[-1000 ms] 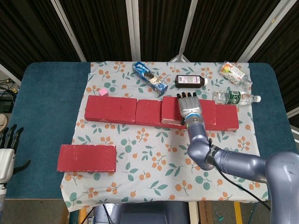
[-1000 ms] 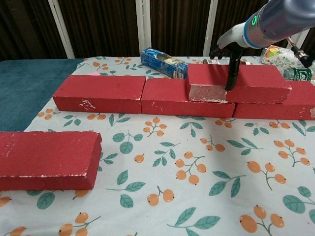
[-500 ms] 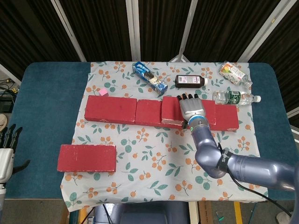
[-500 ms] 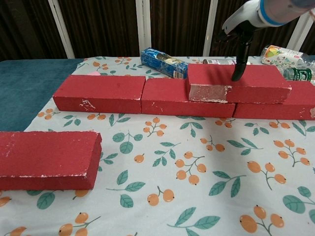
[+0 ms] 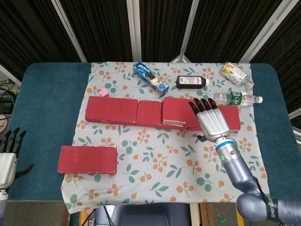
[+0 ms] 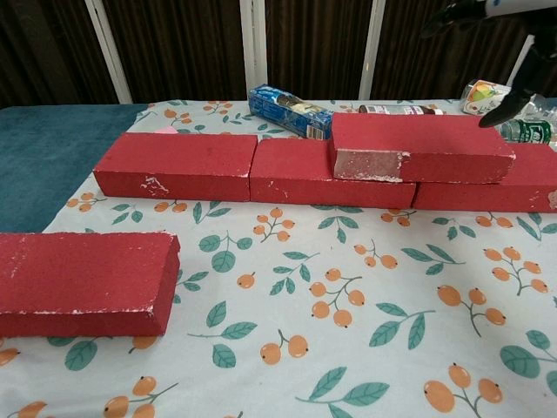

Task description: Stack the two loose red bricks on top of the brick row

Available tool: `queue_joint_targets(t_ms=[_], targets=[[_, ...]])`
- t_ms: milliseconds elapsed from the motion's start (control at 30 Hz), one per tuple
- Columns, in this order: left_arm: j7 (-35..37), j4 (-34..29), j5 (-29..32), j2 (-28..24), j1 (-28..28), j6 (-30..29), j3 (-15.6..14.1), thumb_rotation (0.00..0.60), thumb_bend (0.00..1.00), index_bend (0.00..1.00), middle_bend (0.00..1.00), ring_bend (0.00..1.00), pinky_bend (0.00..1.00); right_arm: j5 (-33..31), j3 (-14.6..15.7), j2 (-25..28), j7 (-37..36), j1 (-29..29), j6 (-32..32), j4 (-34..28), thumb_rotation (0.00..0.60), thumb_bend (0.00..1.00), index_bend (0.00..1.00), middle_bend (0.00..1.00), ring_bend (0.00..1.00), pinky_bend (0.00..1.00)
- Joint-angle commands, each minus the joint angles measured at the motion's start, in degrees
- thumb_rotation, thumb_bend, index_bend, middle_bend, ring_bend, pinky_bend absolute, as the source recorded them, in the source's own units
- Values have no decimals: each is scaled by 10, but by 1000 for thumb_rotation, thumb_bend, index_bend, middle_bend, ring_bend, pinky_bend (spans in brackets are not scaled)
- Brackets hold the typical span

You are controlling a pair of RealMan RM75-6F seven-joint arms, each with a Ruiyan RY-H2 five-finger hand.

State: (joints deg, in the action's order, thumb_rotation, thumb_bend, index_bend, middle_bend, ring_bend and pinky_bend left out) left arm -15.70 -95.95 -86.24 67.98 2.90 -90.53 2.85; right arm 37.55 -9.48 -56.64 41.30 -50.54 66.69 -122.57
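Observation:
Three red bricks lie end to end as a row [image 5: 111, 110] across the floral cloth. One red brick [image 5: 176, 112] sits on top of the row, over its middle and right bricks; the chest view shows it stacked [image 6: 418, 146]. The other loose red brick [image 5: 87, 159] lies flat at the cloth's front left [image 6: 83, 283]. My right hand [image 5: 214, 122] hovers over the right part of the row with fingers spread, holding nothing. Its fingers [image 6: 507, 111] show at the top right of the chest view. My left hand [image 5: 8, 155] hovers open over the table's left end.
Behind the row lie a blue cookie pack [image 5: 150, 79], a dark bottle [image 5: 192, 82], a water bottle [image 5: 237, 98] and a juice carton [image 5: 235, 73]. A small pink cube [image 5: 103, 93] sits by the row's left end. Teal table [image 5: 47, 94] surrounds the cloth.
My right hand has lifted off the stacked brick and drawn back to the right. The brick stays on the row. The left hand has barely shifted.

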Motion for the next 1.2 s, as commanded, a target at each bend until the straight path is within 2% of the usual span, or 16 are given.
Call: queue_joint_targets(t_ms=[33, 133, 233, 500, 667, 900, 1100, 1200], targets=[[4, -3, -4, 0, 2, 6, -4, 600, 2, 9, 0, 0, 169, 399, 134, -5, -187, 251, 190, 14, 600, 203, 0, 0, 0, 0], [13, -12, -12, -7, 8, 25, -13, 600, 1, 8, 0, 0, 170, 457, 160, -27, -221, 301, 236, 56, 600, 202, 0, 0, 0, 0], [6, -24, -15, -16, 15, 41, -17, 600, 2, 7, 0, 0, 171, 477, 176, -42, -233, 333, 257, 83, 600, 202, 0, 0, 0, 0], [-50, -96, -9, -45, 42, 90, -18, 600, 0, 5, 0, 0, 171, 507, 187, -90, -229, 404, 305, 149, 600, 202, 0, 0, 0, 0], [-102, -142, 13, -55, 64, 127, -12, 600, 0, 0, 0, 0, 171, 483, 171, -116, -219, 431, 309, 180, 600, 202, 0, 0, 0, 0], [-170, -221, 47, -64, 83, 163, -17, 600, 0, 0, 0, 0, 164, 457, 126, -150, -219, 441, 310, 237, 600, 202, 0, 0, 0, 0], [-295, -307, 132, -98, 120, 213, -19, 600, 0, 0, 0, 0, 131, 454, 121, -144, -239, 444, 281, 237, 600, 202, 0, 0, 0, 0], [-358, -349, 198, -112, 150, 234, -14, 600, 0, 0, 0, 0, 131, 453, 119, -141, -243, 445, 269, 233, 600, 203, 0, 0, 0, 0]])
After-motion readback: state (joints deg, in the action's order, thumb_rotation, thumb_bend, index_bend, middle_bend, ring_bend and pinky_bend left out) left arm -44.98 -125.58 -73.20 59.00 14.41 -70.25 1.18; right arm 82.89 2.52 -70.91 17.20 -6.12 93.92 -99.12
